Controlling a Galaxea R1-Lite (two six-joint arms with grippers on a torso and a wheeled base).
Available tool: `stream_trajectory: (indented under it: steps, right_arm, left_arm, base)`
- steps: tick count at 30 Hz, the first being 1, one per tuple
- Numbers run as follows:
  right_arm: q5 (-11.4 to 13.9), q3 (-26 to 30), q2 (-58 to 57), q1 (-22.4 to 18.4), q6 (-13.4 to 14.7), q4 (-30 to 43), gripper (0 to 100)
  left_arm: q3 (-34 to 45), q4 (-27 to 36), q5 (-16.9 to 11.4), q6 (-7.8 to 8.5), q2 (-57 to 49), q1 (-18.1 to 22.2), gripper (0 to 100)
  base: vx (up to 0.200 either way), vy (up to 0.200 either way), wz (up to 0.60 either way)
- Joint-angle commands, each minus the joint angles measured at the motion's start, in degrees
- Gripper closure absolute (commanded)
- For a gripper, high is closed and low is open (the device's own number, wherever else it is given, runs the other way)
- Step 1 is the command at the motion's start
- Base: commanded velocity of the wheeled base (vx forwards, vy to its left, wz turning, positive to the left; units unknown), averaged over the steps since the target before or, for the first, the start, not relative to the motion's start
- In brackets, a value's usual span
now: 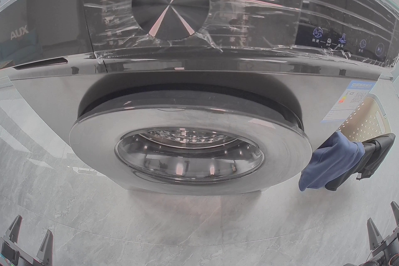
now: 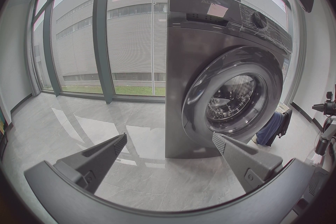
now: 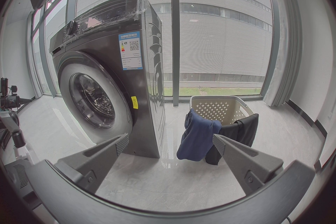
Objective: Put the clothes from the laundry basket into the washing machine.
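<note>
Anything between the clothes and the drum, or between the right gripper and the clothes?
Yes: the door is shut over the drum. The clothes hang over the basket rim beside the washer; only bare floor shows between them and the open right gripper.

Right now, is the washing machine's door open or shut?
Shut: the round door lies flat against the front of the washing machine in the head view and both wrist views.
</note>
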Motion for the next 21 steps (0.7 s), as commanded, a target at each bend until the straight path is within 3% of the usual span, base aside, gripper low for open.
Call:
stream_trajectory:
  steps: [1,16,21]
  right_arm:
    - [0.04,1.01,-0.93,-0.09,-0.08,-0.02,0]
    - [-0.05,1.01,-0.93,0.0,0.19,0.07,0]
    - [0.04,1.01,-0.93,0.0,0.1,-0.02,0]
  left_arm:
    - [0.84,0.02,0.04,-0.02,-0.86,-0.02,0]
    - [0.84,0.02,0.04,-0.02,-0.86,-0.02,0]
    - [0.84,0.02,0.04,-0.02,-0.86,-0.02,0]
  base:
    - [0.0,0.0,0.0]
    - [0.0,0.0,0.0]
    - [0.0,0.12,0.0]
